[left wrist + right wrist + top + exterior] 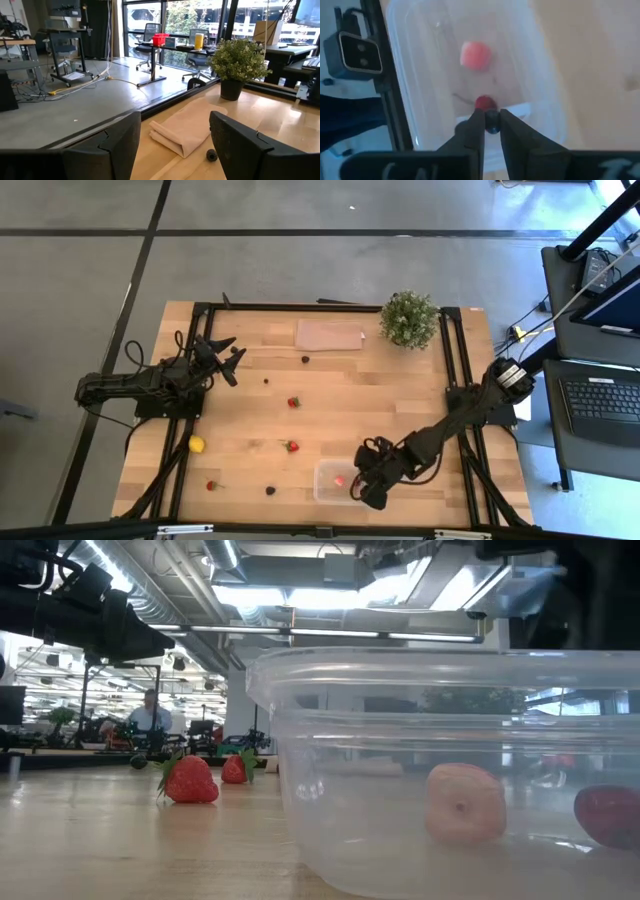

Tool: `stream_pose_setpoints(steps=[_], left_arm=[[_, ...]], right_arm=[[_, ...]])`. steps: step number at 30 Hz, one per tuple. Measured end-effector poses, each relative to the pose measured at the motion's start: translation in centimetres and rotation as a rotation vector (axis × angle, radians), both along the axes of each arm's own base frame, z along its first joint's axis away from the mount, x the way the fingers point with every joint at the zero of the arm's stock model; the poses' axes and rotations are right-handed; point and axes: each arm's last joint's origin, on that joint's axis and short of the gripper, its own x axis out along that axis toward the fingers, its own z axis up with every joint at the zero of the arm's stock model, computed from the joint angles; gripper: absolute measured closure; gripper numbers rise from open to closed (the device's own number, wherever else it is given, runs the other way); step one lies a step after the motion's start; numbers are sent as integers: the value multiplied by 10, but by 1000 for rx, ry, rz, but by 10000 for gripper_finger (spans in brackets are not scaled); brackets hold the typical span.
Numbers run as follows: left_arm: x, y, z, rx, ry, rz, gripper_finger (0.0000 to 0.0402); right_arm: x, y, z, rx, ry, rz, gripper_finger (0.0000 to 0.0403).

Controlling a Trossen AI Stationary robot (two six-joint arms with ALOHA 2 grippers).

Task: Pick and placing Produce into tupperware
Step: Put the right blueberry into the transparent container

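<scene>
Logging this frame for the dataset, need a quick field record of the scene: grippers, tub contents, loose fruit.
right gripper: shut on dark berry, over the tupperware
left gripper: open, empty, at the table's far left
in tupperware: pink piece, red piece
loose on table: lemon, three strawberries, four dark berries
other: folded cloth, potted plant
</scene>
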Motion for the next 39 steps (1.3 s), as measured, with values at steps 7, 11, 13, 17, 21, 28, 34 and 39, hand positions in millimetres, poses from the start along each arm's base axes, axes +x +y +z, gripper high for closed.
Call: stream_pose_setpoints(steps=[7,11,13,17,21,28,34,39], left_arm=[[0,0,0,0,0,0,172],[0,0,0,0,0,0,172],[0,0,0,0,0,0,172],[0,0,0,0,1,0,172],[0,0,0,0,1,0,172],[0,0,0,0,1,0,172],[0,0,0,0,1,0,172],[0,0,0,0,1,0,172]], right_arm=[[-7,-1,-15,14,6,-13,353],[-8,-1,-16,10,6,-5,353],[-8,-1,-16,3,1,12,353],[-7,-1,-16,0,-4,19,344],[-6,0,-15,-9,-29,58,311],[3,-4,-12,13,-77,50,212],[16,-12,-7,43,-150,73,139],[19,-17,-7,48,-144,115,114]])
